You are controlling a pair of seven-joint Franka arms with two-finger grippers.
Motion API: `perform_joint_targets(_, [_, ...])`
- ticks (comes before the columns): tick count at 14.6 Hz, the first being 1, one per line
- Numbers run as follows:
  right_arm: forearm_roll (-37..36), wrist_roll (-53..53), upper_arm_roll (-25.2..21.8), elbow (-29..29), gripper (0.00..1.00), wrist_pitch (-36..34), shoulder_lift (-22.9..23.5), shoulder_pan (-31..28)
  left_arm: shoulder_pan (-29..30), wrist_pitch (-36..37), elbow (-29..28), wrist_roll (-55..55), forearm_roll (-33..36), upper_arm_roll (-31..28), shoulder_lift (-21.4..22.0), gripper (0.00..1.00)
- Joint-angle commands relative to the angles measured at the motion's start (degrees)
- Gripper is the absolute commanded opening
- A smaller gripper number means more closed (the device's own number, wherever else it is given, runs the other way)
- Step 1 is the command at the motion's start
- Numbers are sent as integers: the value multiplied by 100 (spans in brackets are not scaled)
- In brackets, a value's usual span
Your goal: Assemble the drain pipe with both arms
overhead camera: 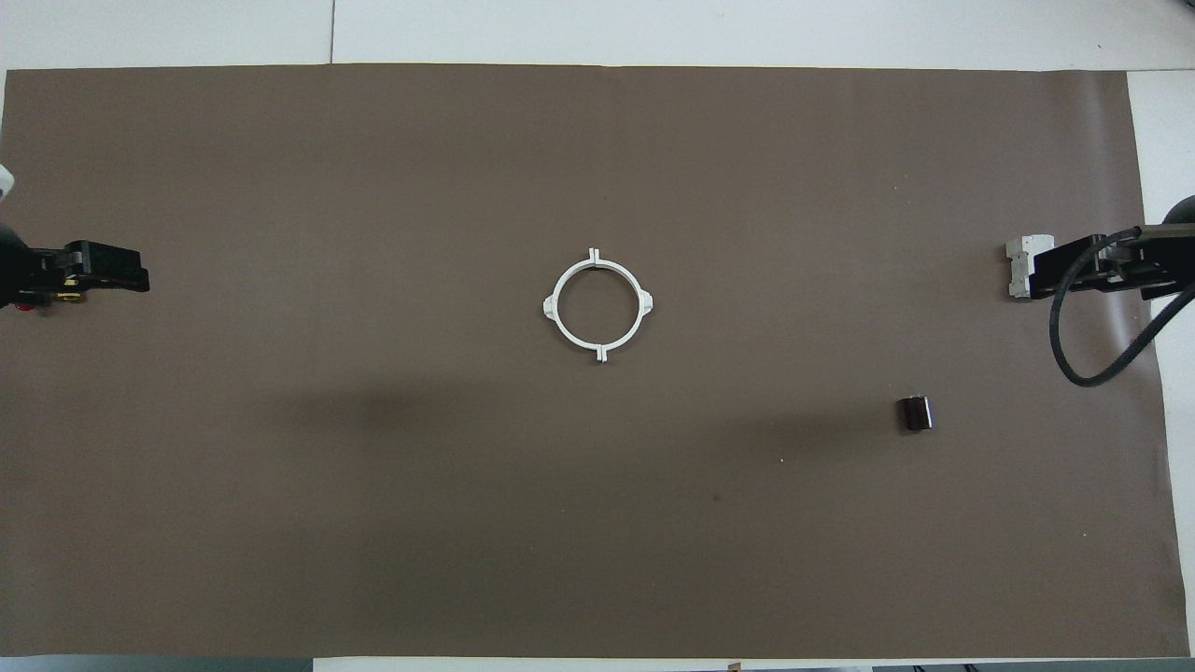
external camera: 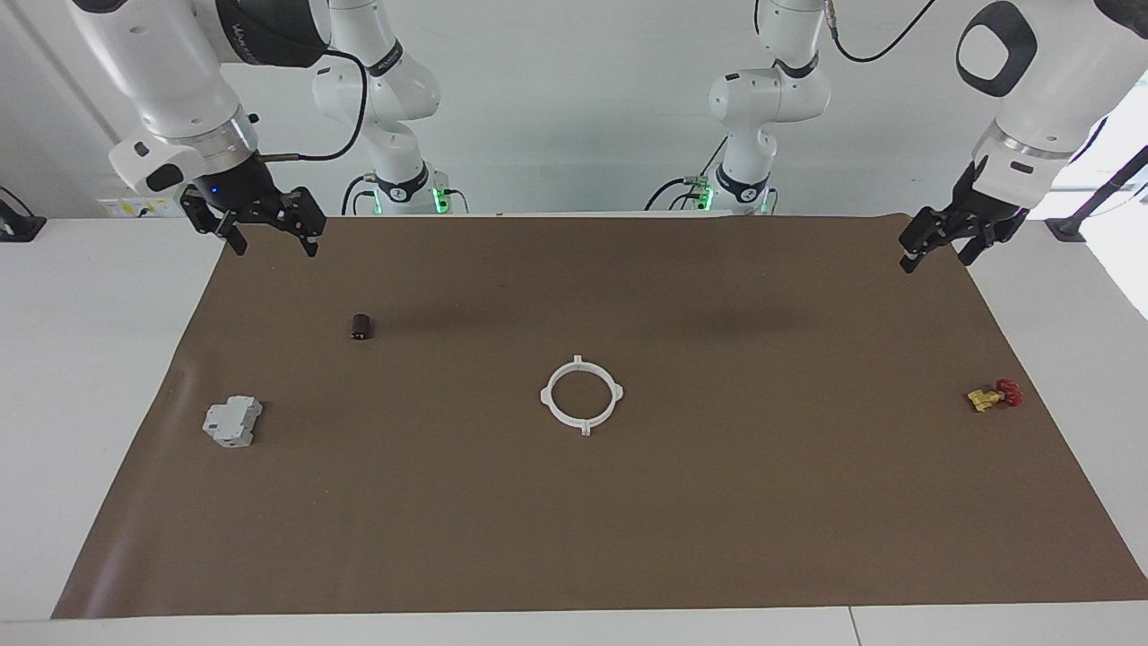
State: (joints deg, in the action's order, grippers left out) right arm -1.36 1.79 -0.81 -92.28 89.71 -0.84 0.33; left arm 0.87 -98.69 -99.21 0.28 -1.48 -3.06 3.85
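A: Facing view: the thin white plastic drain-pipe ring (external camera: 581, 395) lies whole at mid-mat, so I judge assembly finished. The left gripper (external camera: 951, 242) and right gripper (external camera: 267, 229) hang raised at the mat's ends, fingers apart, empty.

B: Overhead view: the ring (overhead camera: 597, 303) sits untouched; grey boxy block (overhead camera: 1019, 268) and small black cylinder (overhead camera: 915, 413) are well apart from it, blocking nothing. Next: nothing but parking the arms

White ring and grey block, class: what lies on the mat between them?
Nothing; in the facing view the brown mat is bare from the white ring to the grey block.
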Motion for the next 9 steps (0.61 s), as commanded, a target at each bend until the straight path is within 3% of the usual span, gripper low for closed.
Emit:
perform_joint_targets(1, [109, -162, 37, 52, 100, -41, 5, -86, 36, 219, 104, 112, -116, 24, -69, 100])
perform_joint_targets(9, [109, -127, 37, 114, 100, 46, 31, -60, -25, 174, -55, 51, -63, 51, -16, 100])
